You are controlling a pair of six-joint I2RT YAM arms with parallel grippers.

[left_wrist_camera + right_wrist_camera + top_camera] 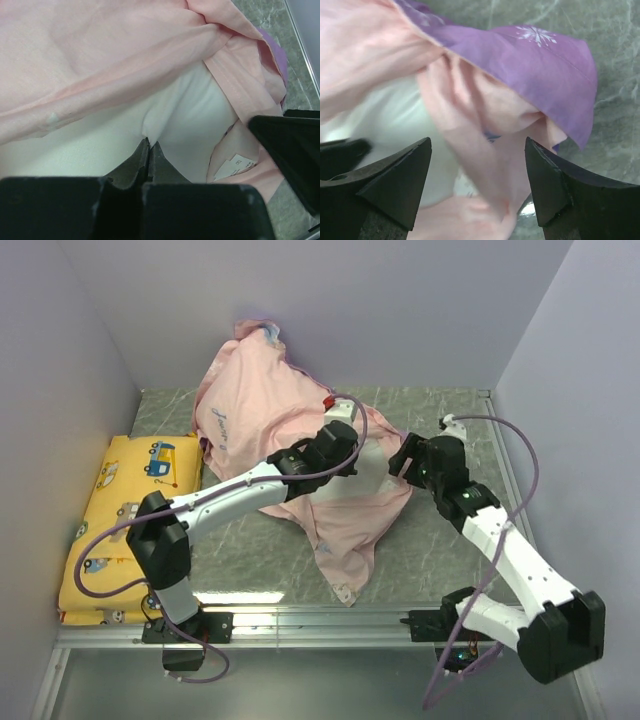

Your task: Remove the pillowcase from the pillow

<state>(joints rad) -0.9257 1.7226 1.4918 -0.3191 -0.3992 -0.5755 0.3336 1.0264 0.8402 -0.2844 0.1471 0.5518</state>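
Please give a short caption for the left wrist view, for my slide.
Left gripper pinches the white pillow under the inside-out pink pillowcase.

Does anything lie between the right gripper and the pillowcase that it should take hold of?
Nothing visible does. The right gripper is open, and the pillowcase fabric lies directly beyond its fingers. The left gripper, shut on the white pillow, is off to one side, not in the gap.

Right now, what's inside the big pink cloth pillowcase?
A plump white pillow pokes out of the thin pink fabric pillowcase at its open end. The rest of the pillow is covered by the fabric, so how far in it reaches cannot be seen.
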